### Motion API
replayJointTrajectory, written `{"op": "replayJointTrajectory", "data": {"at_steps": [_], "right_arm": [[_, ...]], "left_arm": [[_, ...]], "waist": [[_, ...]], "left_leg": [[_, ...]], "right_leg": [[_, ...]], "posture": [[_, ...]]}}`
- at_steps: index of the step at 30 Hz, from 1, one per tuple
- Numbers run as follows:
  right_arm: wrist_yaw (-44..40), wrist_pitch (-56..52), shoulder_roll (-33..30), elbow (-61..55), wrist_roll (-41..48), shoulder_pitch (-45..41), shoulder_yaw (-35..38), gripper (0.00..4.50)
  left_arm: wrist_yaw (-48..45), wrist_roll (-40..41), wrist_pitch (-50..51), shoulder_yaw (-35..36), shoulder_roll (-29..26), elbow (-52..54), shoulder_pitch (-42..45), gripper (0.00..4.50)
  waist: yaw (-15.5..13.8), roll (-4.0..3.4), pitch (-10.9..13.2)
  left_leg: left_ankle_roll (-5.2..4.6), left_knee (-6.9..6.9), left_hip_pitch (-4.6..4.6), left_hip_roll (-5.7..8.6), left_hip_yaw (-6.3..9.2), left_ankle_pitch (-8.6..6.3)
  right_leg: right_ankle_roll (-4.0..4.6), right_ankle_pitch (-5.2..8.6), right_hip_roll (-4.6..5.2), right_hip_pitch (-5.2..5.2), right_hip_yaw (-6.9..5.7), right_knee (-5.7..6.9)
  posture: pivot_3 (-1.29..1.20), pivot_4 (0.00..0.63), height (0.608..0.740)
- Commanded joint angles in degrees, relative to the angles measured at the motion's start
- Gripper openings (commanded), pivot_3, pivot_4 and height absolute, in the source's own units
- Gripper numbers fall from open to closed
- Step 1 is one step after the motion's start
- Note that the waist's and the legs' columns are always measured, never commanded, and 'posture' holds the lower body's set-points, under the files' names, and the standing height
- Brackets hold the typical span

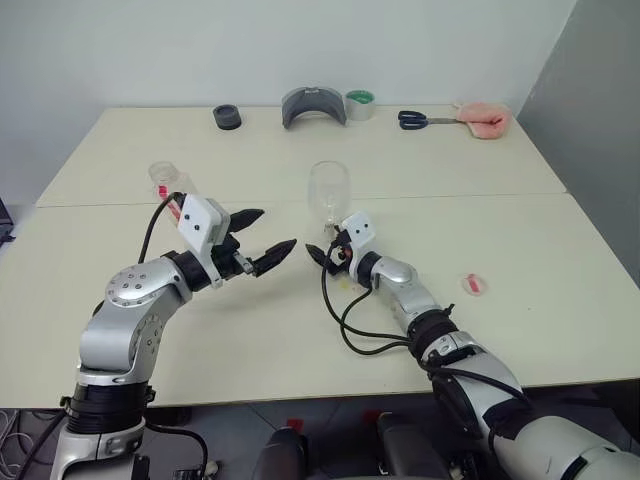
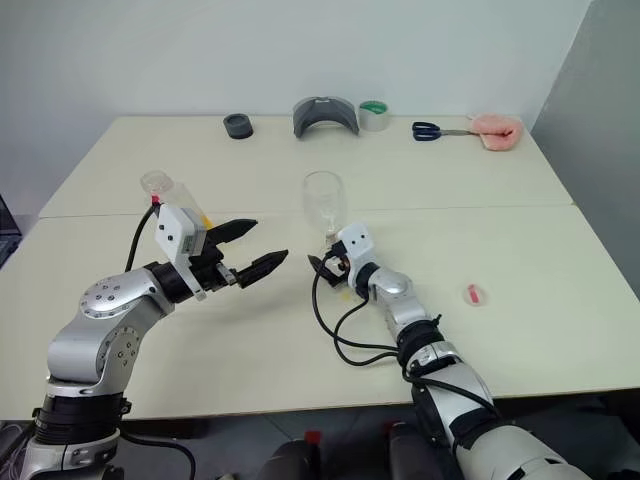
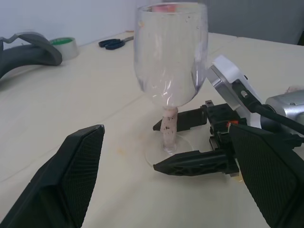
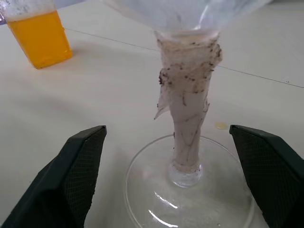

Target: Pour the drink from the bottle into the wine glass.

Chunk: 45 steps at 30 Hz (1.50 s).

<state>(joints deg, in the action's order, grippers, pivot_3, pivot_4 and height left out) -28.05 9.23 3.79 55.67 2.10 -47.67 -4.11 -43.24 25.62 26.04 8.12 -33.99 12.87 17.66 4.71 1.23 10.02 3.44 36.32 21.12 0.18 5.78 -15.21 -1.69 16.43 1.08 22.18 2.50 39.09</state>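
With both grippers' fingers spread, the right gripper [image 1: 322, 249] should back away from the wine glass [image 1: 327, 192] stem before the left gripper [image 1: 262, 240] fetches the bottle [image 1: 168, 181].

Both arms [image 1: 130, 320] are silver metal with black joint bands and round, screw-dotted caps. Each wrist carries a white camera block [image 1: 205, 222], fed by looping black cables [image 1: 350, 325]. The fingers [image 1: 272, 257] are black, tapered, with cross-hatched pads.

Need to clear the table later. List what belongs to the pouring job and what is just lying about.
Job: wine glass, standing upright; bottle holding the orange drink; red cap, apart on the table.
Lying about: scissors, tape roll, pink cloth, black ring, grey curved piece.
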Motion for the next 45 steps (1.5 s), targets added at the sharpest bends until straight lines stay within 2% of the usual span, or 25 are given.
{"op": "replayJointTrajectory", "data": {"at_steps": [1, 5, 16, 20, 24, 27, 31, 35, 38, 45], "right_arm": [[-1.72, -0.69, -1.17, -5.64, 0.98, 1.92, 0.47, 4.44], [-3.31, -3.17, -3.01, -12.57, 1.46, 5.55, 0.01, 4.44], [-8.25, -19.61, -13.96, -43.95, 3.46, 22.28, -1.85, 4.44], [-10.32, -24.16, -19.22, -58.13, 4.62, 29.35, -2.23, 4.44], [-13.08, -25.06, -23.67, -71.08, 7.37, 36.88, -2.3, 4.44], [-17.03, -29.82, -26.6, -78.0, 13.18, 39.28, -2.49, 4.44], [-17.49, -34.45, -27.87, -83.14, 17.79, 39.06, -2.46, 4.44], [-17.52, -36.87, -28.87, -85.51, 19.57, 37.64, -3.47, 4.44], [-16.73, -37.1, -28.63, -85.5, 19.77, 36.2, -3.83, 4.44], [-15.71, -36.1, -28.02, -85.05, 19.46, 34.55, -4.86, 4.44]], "left_arm": [[-0.26, 0.45, -0.72, 0.13, -0.37, 1.97, 0.68, 4.5], [-0.13, 0.6, -0.82, 0.28, -0.27, 2.47, 0.66, 4.5], [1.87, 0.0, -1.91, 0.54, 1.48, 3.16, -1.25, 4.5], [6.12, -3.3, -4.18, 1.37, 2.77, 2.96, -5.03, 4.5], [14.94, -8.05, -8.2, 4.44, 6.16, 2.67, -10.9, 4.5], [19.84, -10.97, -11.63, 6.11, 8.81, -0.22, -14.37, 4.5], [22.31, -11.92, -14.68, 7.4, 10.93, -4.23, -15.77, 4.5], [24.19, -11.12, -15.82, 9.52, 11.25, -7.77, -13.68, 4.5], [26.35, -11.47, -16.09, 11.07, 10.94, -10.24, -11.76, 4.5], [24.23, -10.57, -14.45, 10.85, 8.07, -14.35, -6.59, 4.5]], "waist": [[-0.01, 0.0, 0.0], [-0.07, 0.0, 0.01], [-0.57, -0.01, 0.02], [-0.72, -0.01, 0.04], [-1.07, 0.01, 0.05], [-1.52, 0.07, 0.09], [-1.96, 0.11, 0.1], [-2.45, 0.15, 0.11], [-2.58, 0.15, 0.11], [-2.87, 0.17, 0.11]], "left_leg": [[0.0, 0.0, 0.0, 0.01, 0.0, 0.0], [0.0, 0.0, 0.03, 0.01, 0.0, 0.0], [0.0, 0.0, 0.1, 0.02, 0.06, 0.0], [0.0, -0.01, 0.13, 0.02, 0.07, 0.0], [0.0, -0.03, 0.09, -0.05, 0.2, 0.0], [0.01, -0.02, 0.09, -0.03, 0.22, -0.01], [0.01, -0.02, 0.09, -0.02, 0.23, 0.0], [0.01, -0.02, 0.13, 0.05, 0.21, -0.01], [0.01, -0.02, 0.16, 0.04, 0.23, 0.0], [0.02, -0.02, 0.21, 0.06, 0.25, 0.0]], "right_leg": [[0.0, 0.0, 0.0, 0.0, 0.0, 0.0], [0.0, 0.0, 0.02, 0.01, 0.01, -0.02], [-0.02, 0.01, 0.05, 0.03, -0.04, -0.06], [-0.03, 0.02, 0.05, 0.04, -0.02, -0.08], [-0.04, 0.03, 0.06, 0.03, -0.01, -0.1], [-0.05, 0.03, 0.07, 0.01, -0.02, -0.12], [-0.18, 0.1, 0.06, -0.03, -0.11, -0.13], [-0.14, 0.08, 0.07, -0.04, -0.16, -0.17], [-0.12, 0.07, 0.07, -0.03, -0.21, -0.18], [-0.07, 0.04, 0.07, -0.01, -0.26, -0.18]], "posture": [[0.0, 0.15, 0.74], [0.0, 0.15, 0.74], [0.0, 0.15, 0.74], [0.0, 0.15, 0.74], [0.0, 0.15, 0.74], [0.0, 0.15, 0.74], [0.0, 0.15, 0.74], [0.0, 0.15, 0.74], [0.0, 0.15, 0.74], [0.0, 0.15, 0.74]]}}
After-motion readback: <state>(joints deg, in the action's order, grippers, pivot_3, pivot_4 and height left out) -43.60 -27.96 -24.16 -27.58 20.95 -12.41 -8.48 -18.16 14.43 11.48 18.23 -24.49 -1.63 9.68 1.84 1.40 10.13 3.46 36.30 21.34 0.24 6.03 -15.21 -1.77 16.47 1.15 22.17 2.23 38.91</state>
